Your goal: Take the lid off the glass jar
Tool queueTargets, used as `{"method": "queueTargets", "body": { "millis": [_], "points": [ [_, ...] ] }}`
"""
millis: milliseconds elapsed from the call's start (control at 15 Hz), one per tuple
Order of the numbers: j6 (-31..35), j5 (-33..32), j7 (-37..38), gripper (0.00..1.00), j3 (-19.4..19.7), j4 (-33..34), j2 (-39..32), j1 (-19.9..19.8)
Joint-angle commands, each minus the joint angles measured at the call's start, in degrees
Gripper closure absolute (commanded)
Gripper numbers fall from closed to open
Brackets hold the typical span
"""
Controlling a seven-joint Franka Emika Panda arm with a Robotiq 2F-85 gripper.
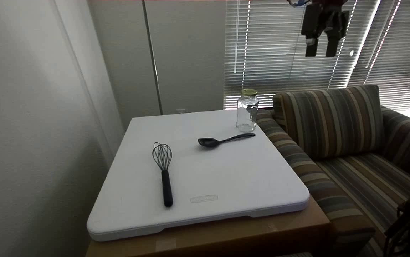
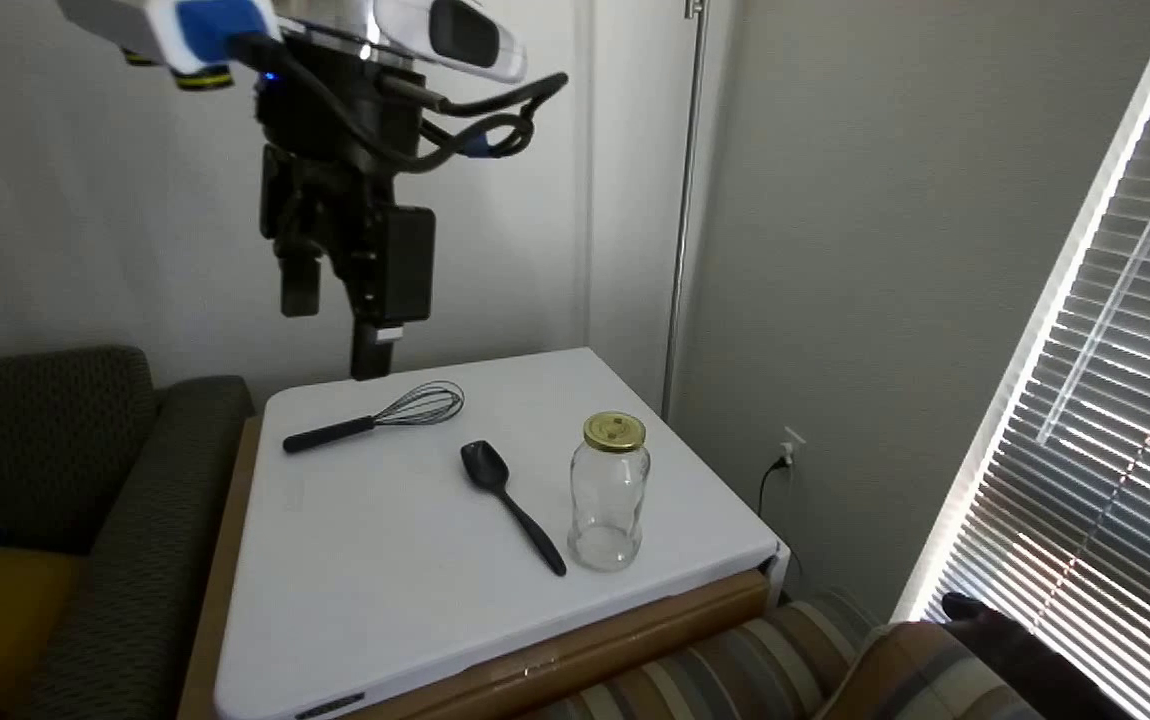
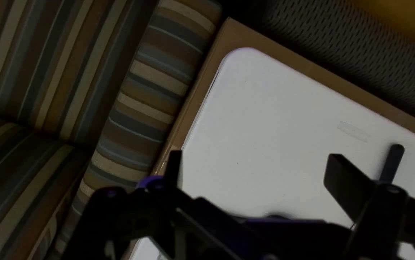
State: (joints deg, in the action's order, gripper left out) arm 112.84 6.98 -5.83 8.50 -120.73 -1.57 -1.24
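Approach stage, I judge: my tool [image 1: 321, 51] hangs spread and empty; next I'd centre it above the lid [image 2: 615, 431].

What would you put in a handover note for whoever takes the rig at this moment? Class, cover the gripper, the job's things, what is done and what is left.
Gripper: open, holding nothing, up in the air and apart from the jar.
Lid: gold-coloured, sitting on top of the jar.
Glass jar: upright on the white table, near the handle end of the black spoon.
Done: nothing visible; the lid is not yet off.
Left: reach the jar, grip the lid, take it off. How tight it sits cannot be told.
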Motion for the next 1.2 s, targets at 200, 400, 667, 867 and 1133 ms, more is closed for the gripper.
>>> {"method": "queueTargets", "body": {
  "millis": [200,400,667,867,1133],
  "points": [
    [-3.03,-0.83,-0.66,0.0,-1.73,9.52,-8.35,-2.01],
    [-4.84,-1.2,-1.01,0.0,-1.72,13.08,-10.87,-2.58],
    [-2.21,-1.24,-2.34,0.0,-2.12,13.9,-12.89,-2.6],
    [-1.23,-0.76,-3.48,0.0,-2.37,18.37,-18.07,-3.42],
    [-3.52,-0.33,-6.25,0.0,-2.95,27.85,-26.86,-5.57]
  ]
}}
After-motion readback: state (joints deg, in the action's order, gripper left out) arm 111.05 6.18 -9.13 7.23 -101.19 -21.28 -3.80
